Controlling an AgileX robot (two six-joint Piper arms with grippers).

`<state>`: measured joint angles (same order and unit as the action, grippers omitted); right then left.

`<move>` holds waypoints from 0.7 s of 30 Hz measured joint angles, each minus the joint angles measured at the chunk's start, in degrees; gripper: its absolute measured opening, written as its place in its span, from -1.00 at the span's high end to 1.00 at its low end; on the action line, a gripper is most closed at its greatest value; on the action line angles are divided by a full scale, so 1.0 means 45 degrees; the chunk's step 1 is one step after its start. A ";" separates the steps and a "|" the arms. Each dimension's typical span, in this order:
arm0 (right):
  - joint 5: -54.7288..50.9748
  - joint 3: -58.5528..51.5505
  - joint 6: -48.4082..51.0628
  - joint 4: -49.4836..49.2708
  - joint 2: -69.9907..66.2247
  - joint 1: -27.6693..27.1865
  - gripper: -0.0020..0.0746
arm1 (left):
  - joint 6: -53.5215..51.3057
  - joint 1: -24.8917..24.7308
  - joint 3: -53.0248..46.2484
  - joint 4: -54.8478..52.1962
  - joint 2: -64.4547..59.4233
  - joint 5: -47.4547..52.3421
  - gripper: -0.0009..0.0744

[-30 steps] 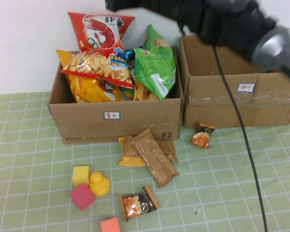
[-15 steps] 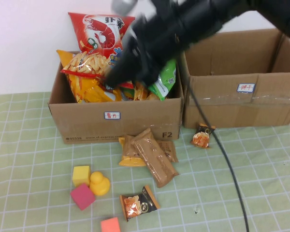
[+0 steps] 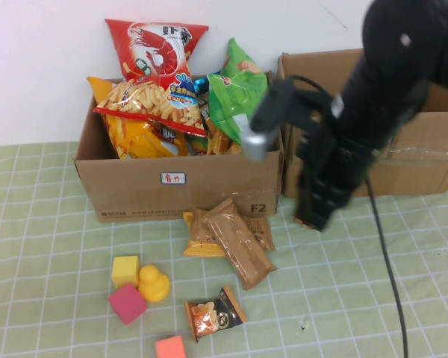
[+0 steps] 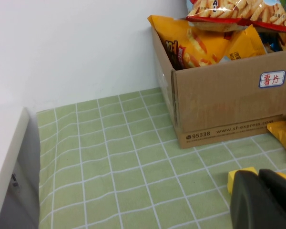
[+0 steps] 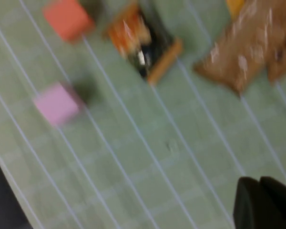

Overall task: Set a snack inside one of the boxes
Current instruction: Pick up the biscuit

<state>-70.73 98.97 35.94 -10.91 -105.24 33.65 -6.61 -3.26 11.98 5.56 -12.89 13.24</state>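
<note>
Snack [image 3: 214,314] on mat, not yet gripped. R gripper [image 3: 316,216] well above mat by right box [image 3: 425,168], fingers together, empty. L gripper [image 4: 264,200] parked, fingers together. Risk: arm clips box [image 3: 179,183] or brown packs [image 3: 235,239].

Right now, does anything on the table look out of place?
Yes. Snack packets lie loose before the overfull left box, among toy blocks. The right gripper hangs above them; the left gripper is held up nearby.

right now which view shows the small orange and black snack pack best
The high view: the snack pack lies whole and sharp on the table. The right wrist view shows it blurred, and the left wrist view does not show it.
</note>
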 joint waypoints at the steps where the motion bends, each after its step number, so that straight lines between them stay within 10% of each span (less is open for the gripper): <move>1: 0.0000 -0.0452 -0.0096 0.0401 0.0257 0.0000 0.93 | 0.0000 0.0000 0.0000 0.0000 0.0000 0.0000 0.98; 13: 0.0000 -0.1929 -0.3130 0.5297 0.2428 -0.0025 0.93 | 0.0000 0.0000 0.0000 0.0028 0.0000 0.0285 0.98; 21: 0.0000 -0.1949 -0.4084 0.4395 0.3452 -0.0025 0.93 | 0.0000 0.0000 0.0000 0.0028 0.0000 0.0285 0.98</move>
<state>-70.73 90.20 17.56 8.86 -89.71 33.54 -6.61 -3.26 11.98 5.69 -12.89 14.53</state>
